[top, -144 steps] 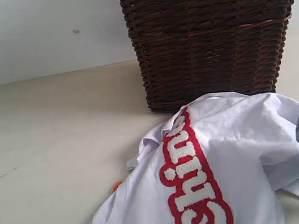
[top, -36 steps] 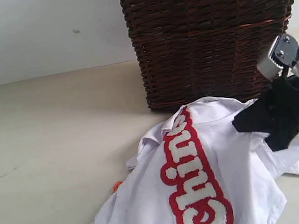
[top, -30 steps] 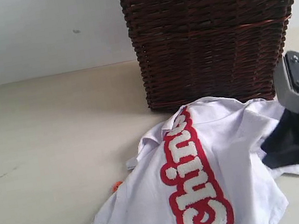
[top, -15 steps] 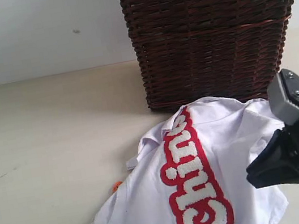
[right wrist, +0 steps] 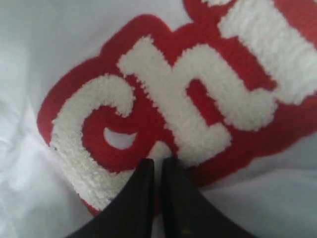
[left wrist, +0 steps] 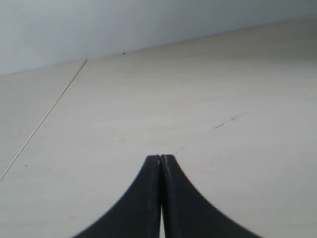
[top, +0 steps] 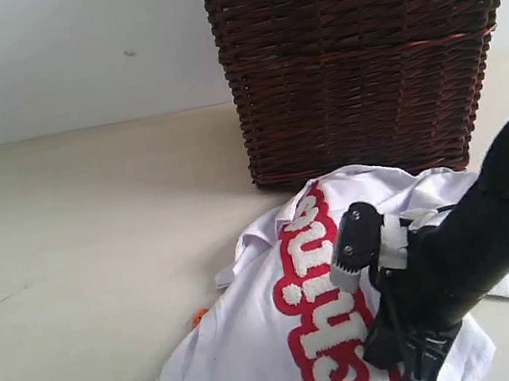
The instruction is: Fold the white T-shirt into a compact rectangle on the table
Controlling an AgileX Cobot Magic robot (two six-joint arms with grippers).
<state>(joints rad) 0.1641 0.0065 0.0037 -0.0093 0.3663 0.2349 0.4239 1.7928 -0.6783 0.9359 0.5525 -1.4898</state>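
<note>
On the table (top: pixel 66 232) before the wicker basket (top: pixel 359 56), right gripper (right wrist: pixel 157 160) moves over white T-shirt (top: pixel 236 345); left gripper (left wrist: pixel 161 157) closed.

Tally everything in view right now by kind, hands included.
white T-shirt: 1
wicker basket: 1
table: 1
hands: 2 (left hand, right hand)
Total: 5

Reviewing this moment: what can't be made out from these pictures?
- Exterior view: the right arm covers the right side of the white T-shirt, and the bottom edge cuts off its lower part.
- Right wrist view: the right tool hides with its own tips whether cloth is pinched.
- Exterior view: the top edge cuts off the inside of the basket.
</note>
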